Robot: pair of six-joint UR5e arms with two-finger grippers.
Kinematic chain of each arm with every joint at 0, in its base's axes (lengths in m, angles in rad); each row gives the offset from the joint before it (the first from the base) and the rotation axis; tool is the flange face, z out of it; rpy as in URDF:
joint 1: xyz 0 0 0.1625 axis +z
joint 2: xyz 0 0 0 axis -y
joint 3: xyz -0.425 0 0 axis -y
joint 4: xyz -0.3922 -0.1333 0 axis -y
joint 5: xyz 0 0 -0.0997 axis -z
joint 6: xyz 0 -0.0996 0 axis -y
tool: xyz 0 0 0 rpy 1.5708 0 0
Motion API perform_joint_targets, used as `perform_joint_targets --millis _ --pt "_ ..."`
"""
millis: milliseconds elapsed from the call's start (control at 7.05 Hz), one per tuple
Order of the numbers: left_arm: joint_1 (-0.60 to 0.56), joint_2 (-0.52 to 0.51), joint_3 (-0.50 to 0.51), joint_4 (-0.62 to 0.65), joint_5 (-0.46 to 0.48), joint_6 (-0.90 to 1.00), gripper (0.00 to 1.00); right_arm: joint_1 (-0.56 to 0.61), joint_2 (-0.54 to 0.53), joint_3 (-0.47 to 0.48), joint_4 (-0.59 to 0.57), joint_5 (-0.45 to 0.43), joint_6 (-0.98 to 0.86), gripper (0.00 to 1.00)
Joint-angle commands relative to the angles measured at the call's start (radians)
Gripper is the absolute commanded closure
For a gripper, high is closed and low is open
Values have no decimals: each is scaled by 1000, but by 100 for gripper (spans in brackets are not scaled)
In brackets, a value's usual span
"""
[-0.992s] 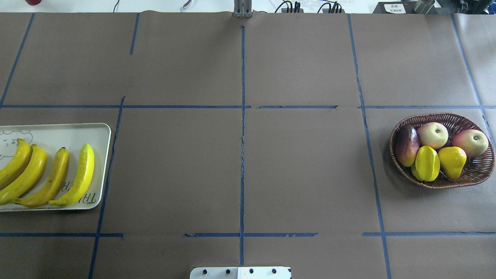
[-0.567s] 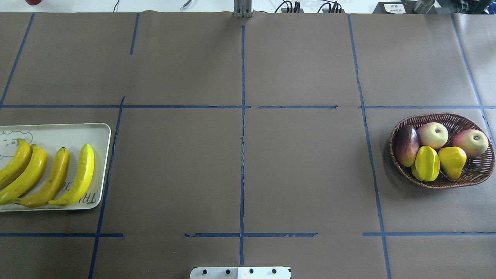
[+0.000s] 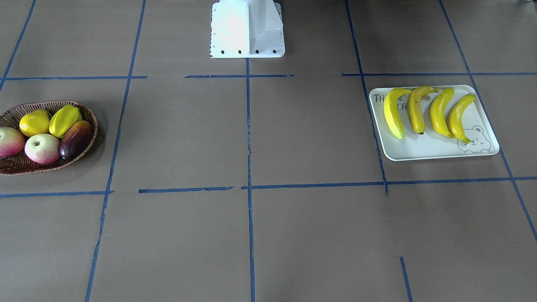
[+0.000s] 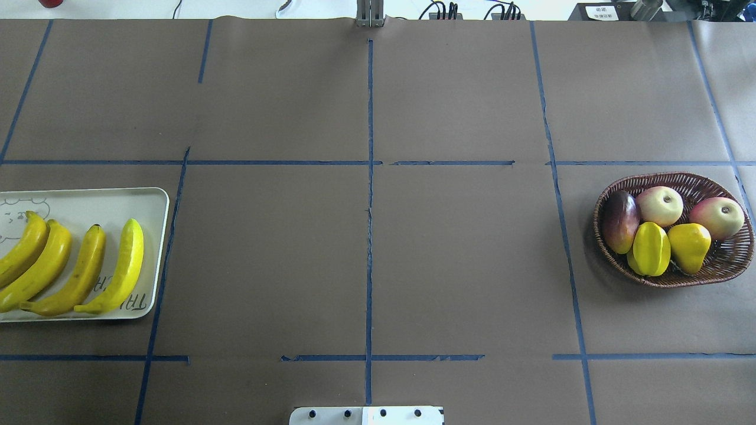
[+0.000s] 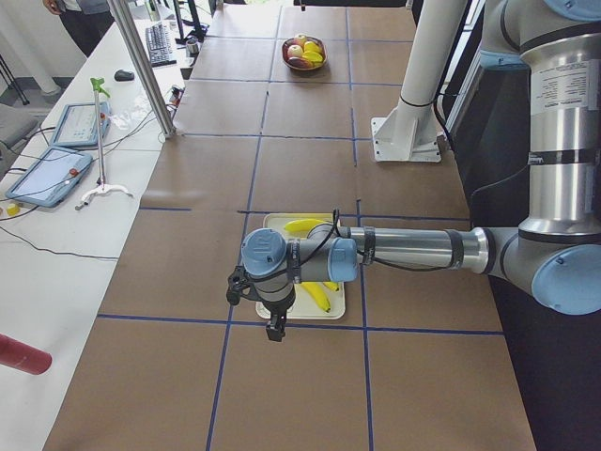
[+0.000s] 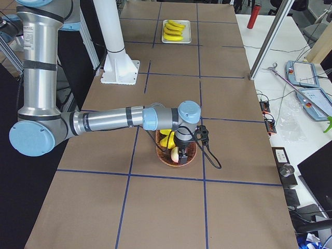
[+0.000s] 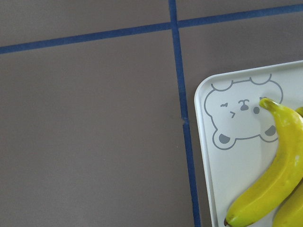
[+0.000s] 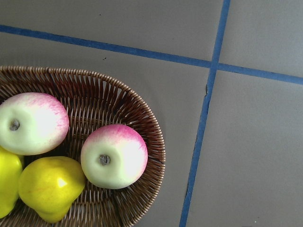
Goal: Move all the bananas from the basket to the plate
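Note:
Four yellow bananas [image 4: 77, 271] lie side by side on the pale plate [image 4: 88, 203] at the table's left; they also show in the front view [image 3: 436, 113] on the plate [image 3: 432, 149]. The wicker basket [image 4: 729, 262] at the right holds no banana. The left gripper [image 5: 274, 329] hangs over the plate's outer end. The left wrist view shows the bear corner of the plate [image 7: 236, 179] and a banana [image 7: 274, 175]. The right gripper [image 6: 181, 158] hangs over the basket [image 8: 137, 123]. I cannot tell whether either gripper is open or shut.
The basket holds two pink-white apples [image 4: 660, 205], a dark mango [image 4: 620, 221], a starfruit [image 4: 649, 249] and a yellow pear-like fruit [image 4: 688, 245]. The white robot base [image 3: 247, 29] stands at the table's near middle edge. A side table with tablets [image 5: 47, 174] lies beyond the far edge.

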Motion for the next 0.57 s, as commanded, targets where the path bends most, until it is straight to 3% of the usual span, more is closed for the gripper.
perform_joint_targets --millis 0,425 --pt "-9 23 -13 -26 -5 0 0 -1 0 -3 3 -1 -2 0" --pt "-6 41 -17 -3 -3 6 0 1 -9 0 3 0 -2 0"
